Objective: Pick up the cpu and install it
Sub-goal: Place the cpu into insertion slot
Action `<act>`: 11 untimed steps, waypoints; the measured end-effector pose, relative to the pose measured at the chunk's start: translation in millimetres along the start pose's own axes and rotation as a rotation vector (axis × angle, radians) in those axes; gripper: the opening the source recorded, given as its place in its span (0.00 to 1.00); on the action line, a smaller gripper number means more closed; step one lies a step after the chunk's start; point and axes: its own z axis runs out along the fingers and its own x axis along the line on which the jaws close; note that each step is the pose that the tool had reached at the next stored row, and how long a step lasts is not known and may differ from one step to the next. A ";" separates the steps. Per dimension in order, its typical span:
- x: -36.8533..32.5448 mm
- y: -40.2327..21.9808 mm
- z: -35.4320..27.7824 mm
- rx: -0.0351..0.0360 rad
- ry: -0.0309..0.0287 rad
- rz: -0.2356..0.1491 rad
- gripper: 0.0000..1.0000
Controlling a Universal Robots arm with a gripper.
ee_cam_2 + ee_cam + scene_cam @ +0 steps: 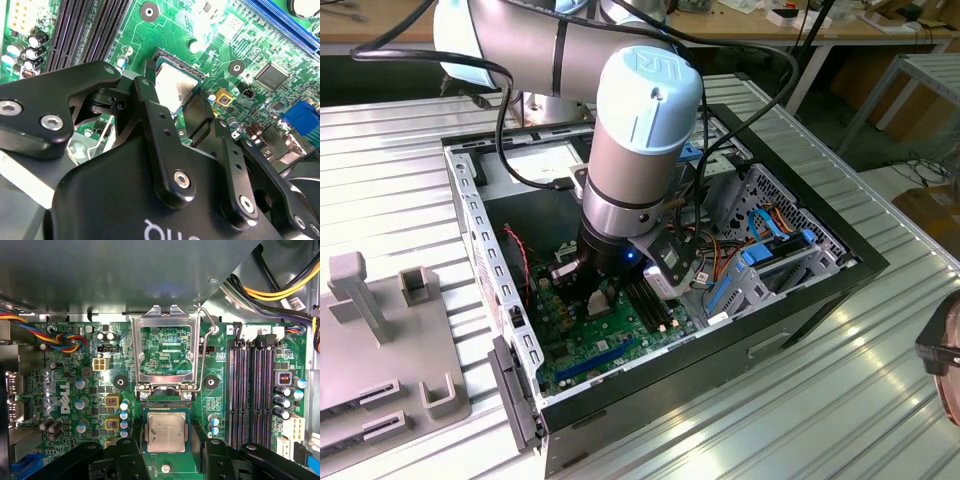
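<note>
Plainly, the placing step is in hand. In the exterior view the arm reaches down into the open computer case (720, 337), its gripper (595, 293) low over the middle of the motherboard (620, 350), well in from the board's near edge. In the first wrist view the cpu (166, 433) lies square within the socket. It is just beside the hinge of the socket frame (165, 316), which stands swung open, and apart from the memory slots (250, 385). The black fingers (135, 440) flank it on two opposite sides, drawn in to about its width. In the second wrist view the grey top of the cpu (172, 87) shows between the fingers, which seem to touch its edges. I judge the chip is being let go, though whether it is fully seated or a shade above the contacts is hard to tell. Whatever move follows calls for the chip kept flat and square to the socket, with no sideways drag over the contacts.
</note>
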 end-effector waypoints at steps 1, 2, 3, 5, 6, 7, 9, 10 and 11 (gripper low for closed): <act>0.0 0.0 0.0 0.0000 0.0000 0.000 0.47; 0.0 0.0 0.0 0.0000 0.0000 0.000 0.47; 0.0 0.0 0.1 0.0000 0.0000 0.000 0.47; -0.1 0.1 0.3 -0.0001 0.0000 0.000 0.47; -0.1 0.2 0.6 -0.0004 0.0000 0.000 0.47; -0.1 0.3 0.8 -0.0008 -0.0001 0.000 0.47; 0.0 0.4 1.5 -0.0019 0.0000 0.000 0.47; 0.0 0.4 1.7 -0.0023 0.0000 0.000 0.47; 0.0 0.4 1.9 -0.0025 0.0000 0.000 0.47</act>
